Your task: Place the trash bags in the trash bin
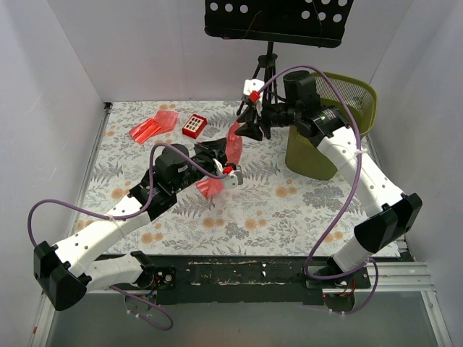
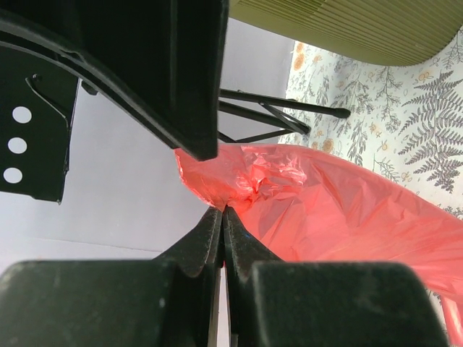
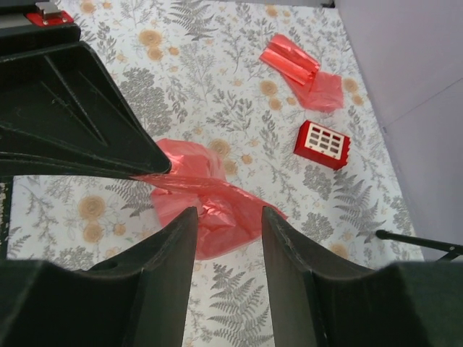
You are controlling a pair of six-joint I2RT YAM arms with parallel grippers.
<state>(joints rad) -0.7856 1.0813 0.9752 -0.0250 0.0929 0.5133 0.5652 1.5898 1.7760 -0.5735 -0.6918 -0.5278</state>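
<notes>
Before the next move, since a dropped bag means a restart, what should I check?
1. Left gripper shut on bag: ok.
2. Right gripper open by that bag: ok.
3. Held bag over bin: not ok, it hangs beside the bin.
4. Second bag binned: not ok, it lies on the table.
5. Box apart from held bag: ok.
</notes>
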